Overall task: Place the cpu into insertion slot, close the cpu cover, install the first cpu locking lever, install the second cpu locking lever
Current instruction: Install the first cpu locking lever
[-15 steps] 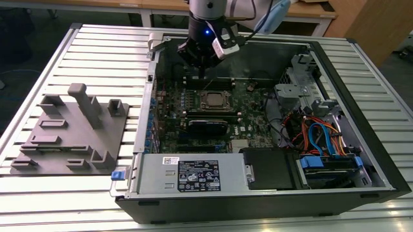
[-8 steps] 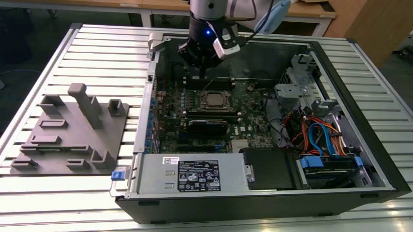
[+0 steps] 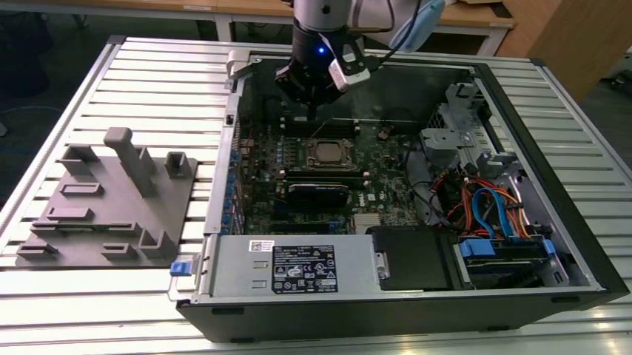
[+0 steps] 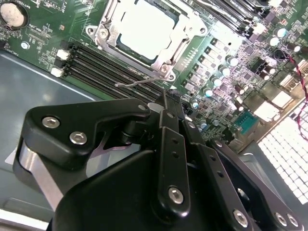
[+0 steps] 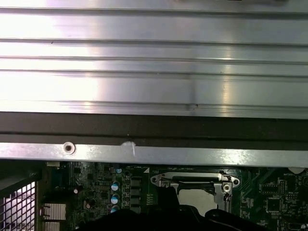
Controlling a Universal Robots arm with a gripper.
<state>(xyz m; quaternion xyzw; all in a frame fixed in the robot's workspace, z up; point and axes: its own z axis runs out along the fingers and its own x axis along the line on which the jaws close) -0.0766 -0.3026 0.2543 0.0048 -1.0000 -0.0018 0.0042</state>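
Observation:
The cpu [image 4: 144, 26] lies flat in the insertion slot [image 4: 102, 32] on the green board, its silvery top showing. The cpu cover [image 4: 167, 55] is down around it as a metal frame. A thin wire locking lever [image 4: 137, 83] sticks out from the socket's far corner, over the memory slots. My gripper [image 4: 166, 98] hangs just above that lever's end with its black fingers pressed together and nothing between them. In the exterior view the gripper [image 3: 312, 112] hovers over the board just behind the cpu [image 3: 330, 153]. The first wrist view shows the cpu cover [image 5: 192, 179] beyond the case edge.
The open computer case [image 3: 553, 103] lies on a slatted metal table [image 3: 148, 74]. A grey fixture plate [image 3: 109, 200] sits on the exterior view's left. The power supply [image 3: 296, 270], a drive cage [image 3: 449, 140] and coloured cables [image 3: 484, 207] crowd the case.

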